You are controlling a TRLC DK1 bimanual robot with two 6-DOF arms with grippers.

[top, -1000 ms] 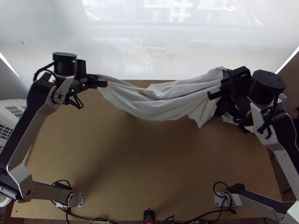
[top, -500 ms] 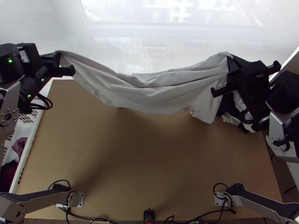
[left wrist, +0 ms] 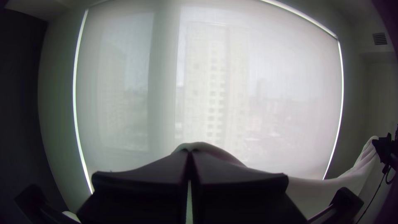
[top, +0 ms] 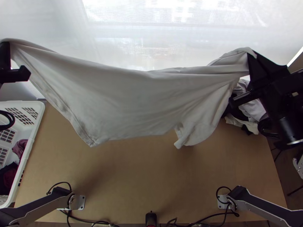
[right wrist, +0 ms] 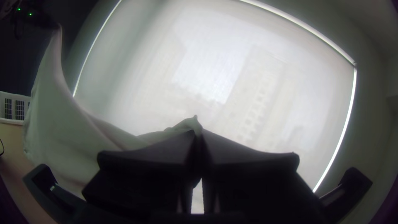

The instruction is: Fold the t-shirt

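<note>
Background: pale translucent blind [top: 163, 41], lit from behind, with faint buildings through it. Light wooden table [top: 136, 174] in front, seen from above; black cables run along its near edge beside a small black device [top: 151, 218].

T-shirt [top: 125, 90], whitish grey: held up between the two grippers over the far part of the table, neither laid flat nor folded into a packet. Top view shows its upper edge sagging in the middle, with creases converging on the right-hand grip. Below, one hemmed corner hangs toward the table's left half and a bunched flap hangs right of centre.

Left gripper [top: 6, 52]: at the top view's left edge, fingers pressed together on one upper end of the cloth. In the left wrist view, the fabric bulges up just behind the joined tips.

Right gripper [top: 250, 56]: fingers closed on the opposite upper end — a small peak of cloth stands above the tips in the right wrist view. Exact part of the garment in either grip: cannot tell.

White slatted basket [top: 37, 113] at the table's left side, maroon and dark clothes [top: 19, 146] inside. Heap of white and black cloth [top: 253, 109] at the far right — near the right gripper.
</note>
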